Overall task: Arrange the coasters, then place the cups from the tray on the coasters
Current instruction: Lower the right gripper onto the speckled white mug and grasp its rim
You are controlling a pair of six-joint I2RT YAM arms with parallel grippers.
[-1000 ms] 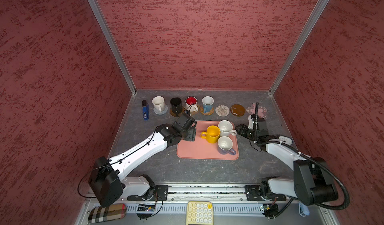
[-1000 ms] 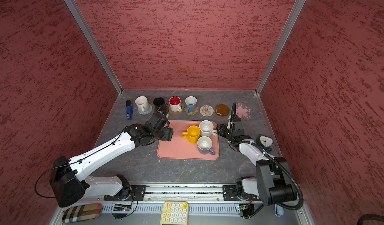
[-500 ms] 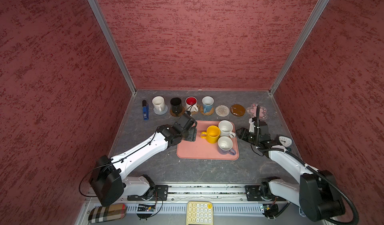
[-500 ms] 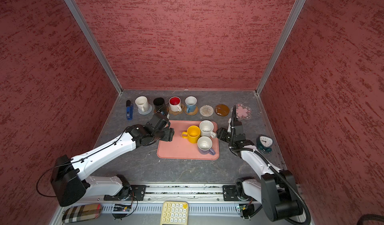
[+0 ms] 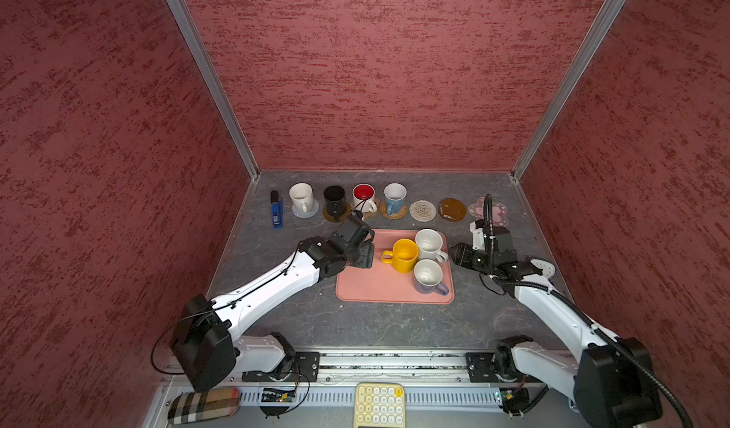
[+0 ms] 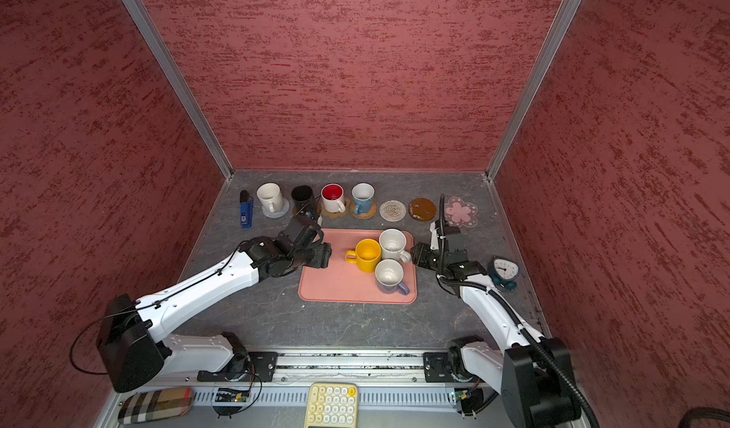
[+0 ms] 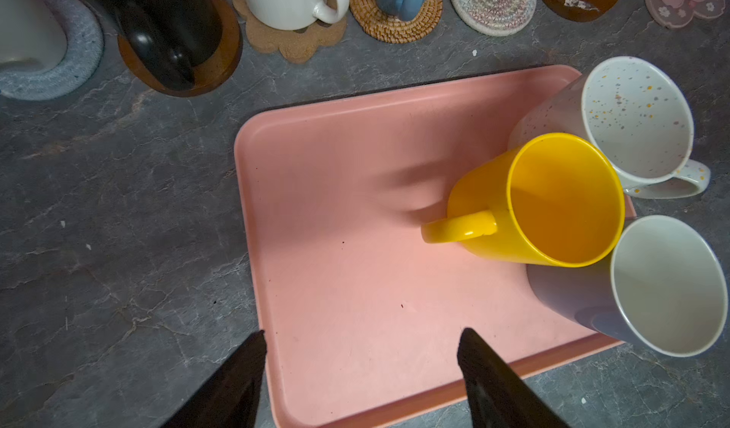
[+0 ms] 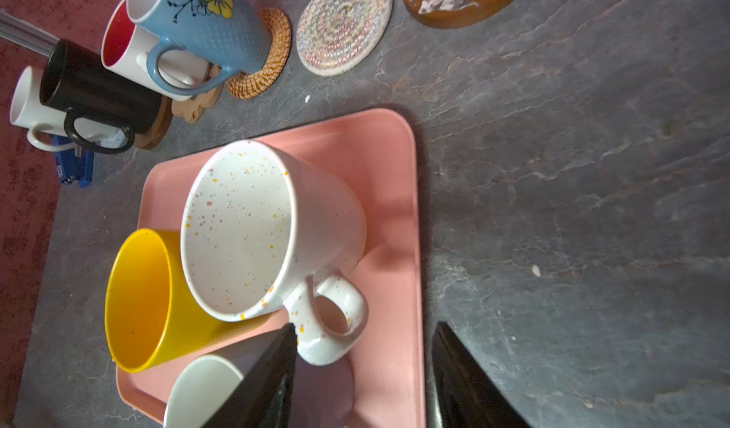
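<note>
Four of the seven cups stand on coasters. In both top views they form a row across the upper middle: a white mug [image 5: 301, 196] on the grey woven coaster [image 5: 307, 211], the black mug [image 5: 334, 198] on a brown disc [image 5: 332, 218], the red-lined white mug [image 5: 363, 194] on the tan paw coaster [image 6: 335, 215], and the blue mug [image 5: 394, 196] on the wicker coaster [image 5: 399, 214]. Right of them the beige woven coaster [image 5: 422, 210], the second brown disc [image 5: 451, 209] and the pink flower coaster [image 5: 499, 210] lie bare. Below the row, at centre, the tray [image 5: 367, 287] carries the yellow mug [image 5: 403, 255], the speckled white mug [image 5: 429, 244] and the lavender mug [image 5: 428, 277], bunched at its right end. The left pincer [image 5: 365, 254] hovers at the tray's left edge. The right pincer [image 5: 454, 250] sits just right of the tray.

From the left wrist, the fingers [image 7: 241, 378] are spread wide and empty over bare tray, with the yellow mug's handle pointing towards them.

From the right wrist, that pincer is parted and holds nothing. The speckled mug's handle [image 8: 339, 319] lies at the gap, close against one finger; whether it touches I cannot tell.

I judge the arranging done and the placing just over half finished, with the speckled mug probably next.
</note>
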